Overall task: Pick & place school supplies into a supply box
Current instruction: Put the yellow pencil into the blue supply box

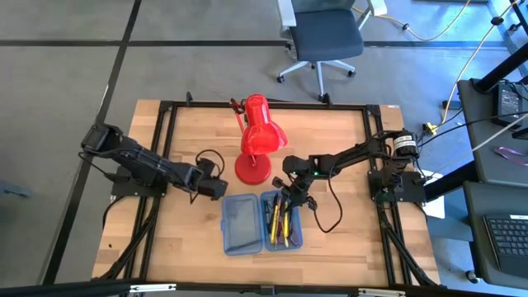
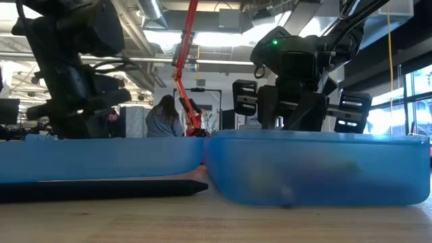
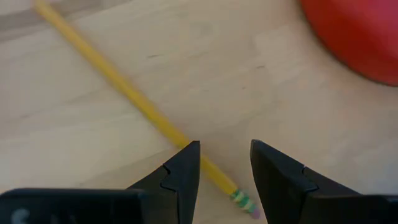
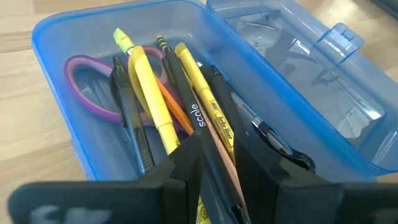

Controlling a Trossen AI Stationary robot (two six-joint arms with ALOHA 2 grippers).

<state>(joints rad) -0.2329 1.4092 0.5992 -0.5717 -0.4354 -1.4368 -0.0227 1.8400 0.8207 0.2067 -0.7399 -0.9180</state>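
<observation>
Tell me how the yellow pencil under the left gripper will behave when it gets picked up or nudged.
The yellow pencil looks thin and straight, so probably stiff and light. Lying flat on the bare table, it may roll if nudged sideways. The left gripper, open, straddles its eraser end, so lifted there the long end would likely droop.

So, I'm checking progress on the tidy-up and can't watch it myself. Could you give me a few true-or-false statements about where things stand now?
1. The left gripper is open over a yellow pencil on the table. True.
2. The supply box is closed. False: it lies open, both halves showing.
3. Purple scissors are in the box. True.
4. The red lamp lies inside the box. False: it stands on the table behind it.
5. The right gripper is over the filled half. True.
</observation>
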